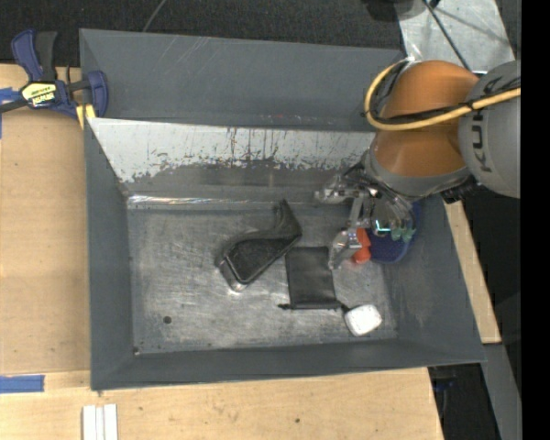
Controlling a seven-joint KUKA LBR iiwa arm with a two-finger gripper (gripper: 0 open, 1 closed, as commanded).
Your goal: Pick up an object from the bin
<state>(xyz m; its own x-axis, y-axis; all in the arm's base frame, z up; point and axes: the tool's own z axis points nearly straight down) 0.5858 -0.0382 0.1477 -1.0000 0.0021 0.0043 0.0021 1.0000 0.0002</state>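
Note:
My gripper hangs low at the right side of the bin, under the arm's orange cover. Right beside it, on its right, lies a blue thing with a small red-orange part and a green spot, partly hidden by the wrist. Just below and left of the gripper a flat black square piece lies on the bin floor. Further left rests a black handle-shaped tool with a bent upper end.
A small white rounded thing lies near the front right corner of the floor. The bin's right sloping wall rises close behind the gripper. The left half of the floor is bare scratched metal.

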